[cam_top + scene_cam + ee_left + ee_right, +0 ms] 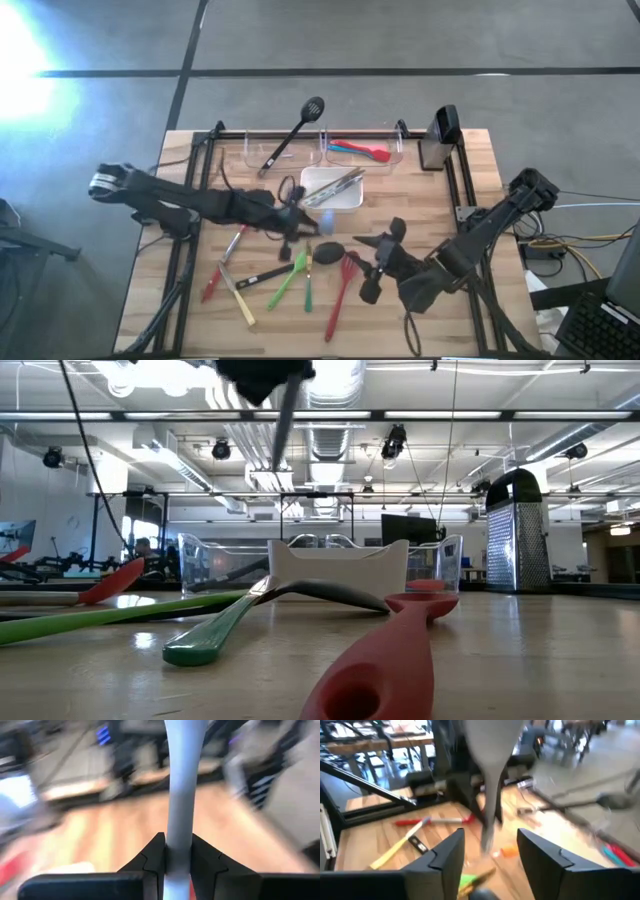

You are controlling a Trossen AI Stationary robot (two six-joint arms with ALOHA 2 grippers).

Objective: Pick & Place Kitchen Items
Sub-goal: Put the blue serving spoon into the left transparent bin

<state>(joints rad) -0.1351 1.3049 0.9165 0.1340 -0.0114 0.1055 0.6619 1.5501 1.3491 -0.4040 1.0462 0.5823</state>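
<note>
Clamped between the two dark fingers of the left gripper point(178, 861): a smooth pale grey utensil point(181, 805), slim at the handle and flaring wide toward its far end, held up off the table near the middle of the wooden tabletop point(470, 180). Seen too from the right wrist as a grey blade hanging on a narrow stem point(492, 780).

Scattered flat on the wood just beside and below it: a glossy green spoon point(289, 279), a second slim green utensil point(309, 281), a red slotted turner point(340, 293), a yellow-handled tool with grey blade point(238, 297), a red-handled one point(216, 277), and a black oval spoon head point(329, 250).

Behind, a white square dish point(340, 200) carrying metal tongs point(335, 187); beyond that, clear plastic bins point(395, 150) holding red and blue utensils point(358, 150), with a black slotted spoon point(293, 135) leaning out over the rim. At the far right corner, an upright metal box grater point(515, 530).

Right gripper point(490, 850) raised over the table's right side, fingers spread apart, gripping nothing.
</note>
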